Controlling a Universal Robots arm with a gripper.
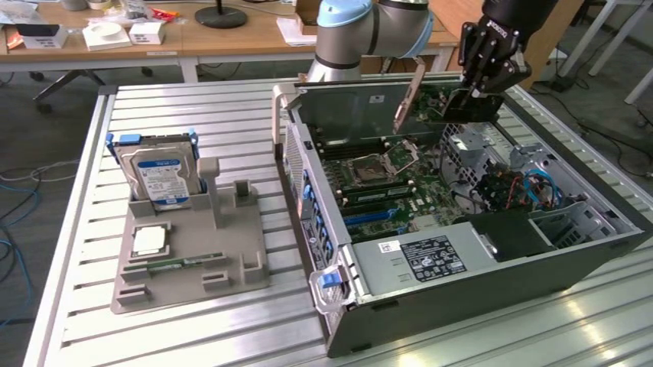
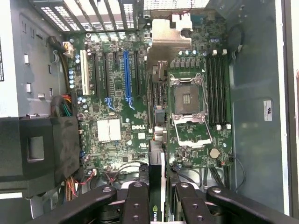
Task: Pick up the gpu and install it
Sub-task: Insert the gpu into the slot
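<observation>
Case (image 1: 459, 283) lies open side up on the slatted tabletop (image 1: 183, 107). Its walls ring the motherboard (image 1: 380, 177), so free room is from above only. Pincer (image 1: 475, 93) hangs over the far end of the case, partly closed and clenched on the gpu (image 1: 461, 111). The card sits edge-on between the fingers (image 2: 135, 200), above the board — not seated. Wrist view: card lies between the blue slot (image 2: 126, 74) and the CPU socket (image 2: 188, 99). Cable bundle (image 1: 521, 187) crowds one wall. Hard drive (image 1: 160, 174) stands in the grey holder (image 1: 194, 260) — well apart.
</observation>
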